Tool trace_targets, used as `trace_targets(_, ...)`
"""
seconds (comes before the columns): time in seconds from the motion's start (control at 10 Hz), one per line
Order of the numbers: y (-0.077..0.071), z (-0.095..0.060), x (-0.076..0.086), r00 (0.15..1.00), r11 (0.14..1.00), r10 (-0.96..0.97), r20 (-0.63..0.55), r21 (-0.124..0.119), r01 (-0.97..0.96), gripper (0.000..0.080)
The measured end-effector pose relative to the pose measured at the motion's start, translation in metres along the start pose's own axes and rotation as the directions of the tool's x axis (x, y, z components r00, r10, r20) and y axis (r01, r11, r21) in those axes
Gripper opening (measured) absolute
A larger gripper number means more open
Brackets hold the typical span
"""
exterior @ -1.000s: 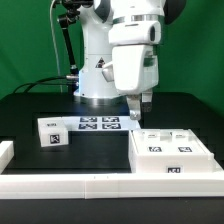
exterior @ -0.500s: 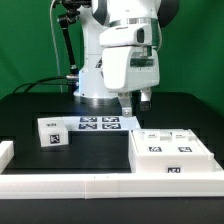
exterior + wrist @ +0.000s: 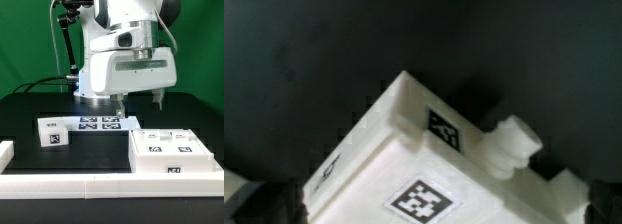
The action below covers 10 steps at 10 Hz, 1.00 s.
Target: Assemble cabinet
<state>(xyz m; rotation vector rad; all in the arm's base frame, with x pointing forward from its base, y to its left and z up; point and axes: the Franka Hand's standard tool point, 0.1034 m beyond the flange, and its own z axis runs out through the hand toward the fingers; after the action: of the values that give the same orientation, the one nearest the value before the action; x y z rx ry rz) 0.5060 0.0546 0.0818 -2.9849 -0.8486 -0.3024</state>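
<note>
Bright, even lighting; blurry wrist view

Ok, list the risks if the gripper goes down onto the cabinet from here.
1. The gripper hangs open, seemingly near the cabinet's back corner, not over its middle. A finger coming straight down may strike the top instead of straddling a panel.
2. The cabinet lies close to the marker board, so a knock could slide it onto the board.
3. The wrist view is blurred, so alignment is hard to judge.

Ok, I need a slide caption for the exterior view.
Open gripper hangs above the table by the cabinet; marker board and a small tagged block lie toward the exterior view's left.
</note>
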Motion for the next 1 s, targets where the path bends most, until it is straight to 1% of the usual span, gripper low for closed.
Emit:
trace_targets(0.2, -0.005, 0.002, 0.0, 0.99, 0.989, 0.144, 0.0, 0.015, -0.144, 0.0798)
trace_targets(0.3, -0.005, 0.002, 0.0, 0.987, 0.987, 0.16, 0.0, 0.016, -0.16, 0.0798)
trace_targets(0.4, -0.005, 0.002, 0.0, 0.97, 0.97, 0.243, 0.001, 0.02, -0.243, 0.0798)
trace_targets(0.6, -0.007, 0.002, 0.001, 0.937, 0.937, 0.348, 0.003, 0.025, -0.348, 0.0798)
trace_targets(0.7, -0.018, 0.004, 0.007, 0.895, 0.895, 0.445, -0.009, 0.023, -0.445, 0.0798)
trace_targets(0.8, -0.025, 0.01, 0.009, 0.851, 0.851, 0.525, -0.017, 0.021, -0.525, 0.0798)
trace_targets(0.9, -0.025, 0.017, 0.008, 0.832, 0.833, 0.553, -0.033, 0.015, -0.553, 0.0798)
trace_targets(1.0, -0.026, 0.025, 0.005, 0.776, 0.777, 0.63, -0.037, 0.015, -0.63, 0.0798)
